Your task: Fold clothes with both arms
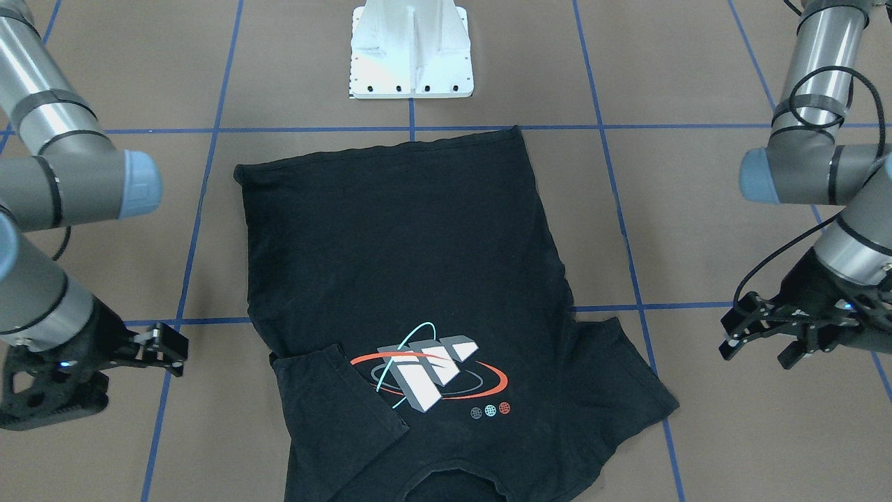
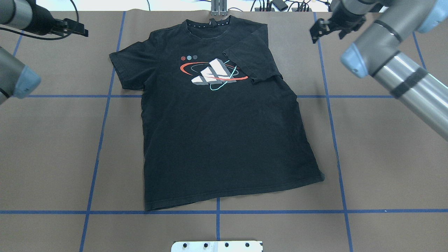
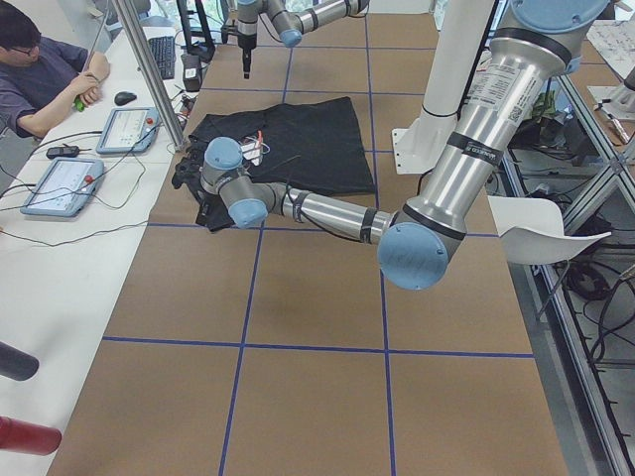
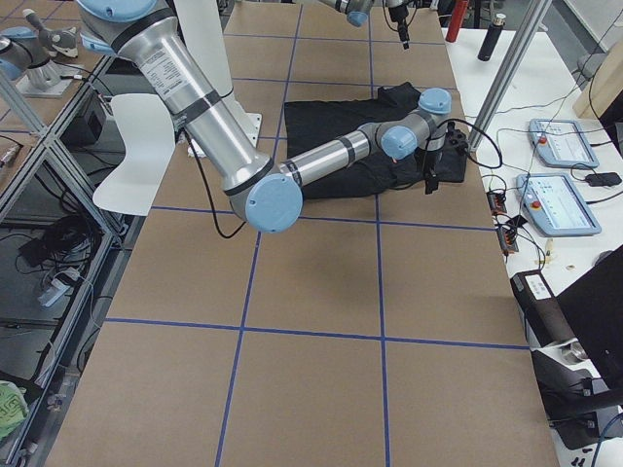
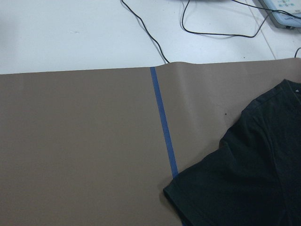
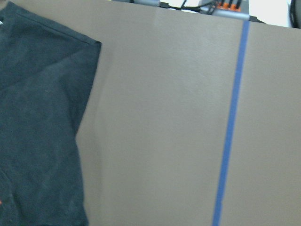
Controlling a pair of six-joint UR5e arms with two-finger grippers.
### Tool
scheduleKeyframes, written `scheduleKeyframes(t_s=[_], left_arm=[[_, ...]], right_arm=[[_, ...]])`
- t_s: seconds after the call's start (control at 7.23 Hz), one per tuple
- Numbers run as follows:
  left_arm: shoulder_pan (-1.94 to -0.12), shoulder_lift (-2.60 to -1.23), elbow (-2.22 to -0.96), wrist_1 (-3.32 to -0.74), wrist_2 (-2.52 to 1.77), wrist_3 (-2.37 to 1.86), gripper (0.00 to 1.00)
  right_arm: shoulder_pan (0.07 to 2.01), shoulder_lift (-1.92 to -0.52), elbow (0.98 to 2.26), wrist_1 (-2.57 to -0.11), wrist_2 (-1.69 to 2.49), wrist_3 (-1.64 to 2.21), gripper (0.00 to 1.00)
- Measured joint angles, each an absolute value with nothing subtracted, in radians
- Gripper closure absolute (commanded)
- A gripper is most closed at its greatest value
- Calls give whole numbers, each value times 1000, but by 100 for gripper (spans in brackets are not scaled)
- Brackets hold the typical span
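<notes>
The black T-shirt (image 1: 404, 265) (image 2: 217, 140) lies flat on the brown table, graphic (image 2: 213, 71) up and collar away from the robot. One sleeve (image 2: 252, 59) (image 1: 334, 404) is folded inward onto the chest beside the graphic. The other sleeve (image 2: 127, 66) lies spread out. My left gripper (image 2: 78, 29) (image 1: 756, 348) hovers off the shirt's spread-sleeve side, open and empty. My right gripper (image 2: 325, 31) (image 1: 174, 348) hovers beyond the folded-sleeve side, open and empty. Neither touches the cloth. The wrist views show only shirt edges (image 5: 249, 179) (image 6: 37, 117), no fingers.
The white base pedestal (image 1: 411, 49) (image 2: 217, 246) stands at the robot's edge by the hem. Blue tape lines (image 2: 105, 122) grid the table. A person (image 3: 40, 69) sits at a side desk with control pendants (image 3: 64, 183) and cables.
</notes>
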State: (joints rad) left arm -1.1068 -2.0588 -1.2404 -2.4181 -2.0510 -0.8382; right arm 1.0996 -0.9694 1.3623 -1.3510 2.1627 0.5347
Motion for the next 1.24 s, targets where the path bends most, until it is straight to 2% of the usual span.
scheduleKeyframes(t_s=[0.28,0.41,0.69,0.83,0.97,1.24], left_arm=[[-1030,-2123,-1081,-2546,-1933,-898,1],[-1003,-2150,-1013,-2594,-1899,-916,7],[-965,-2187,-935,-2634,-1845,-958,16],[-952,-2202,-908,-2642,-1819,-969,33],[-946,-2212,-891,-2645,-1807,-973,37],[-943,-2217,-874,-2646,-1798,-969,38]], right_arm=[[1183,-1136,1466,-1353,2193,391,2],[1216,-1188,1489,-1355,2197,323,2],[1240,-1223,1500,-1358,2199,268,2],[1242,-1227,1500,-1358,2198,263,2],[1242,-1229,1501,-1357,2198,261,2],[1242,-1227,1502,-1356,2197,261,2]])
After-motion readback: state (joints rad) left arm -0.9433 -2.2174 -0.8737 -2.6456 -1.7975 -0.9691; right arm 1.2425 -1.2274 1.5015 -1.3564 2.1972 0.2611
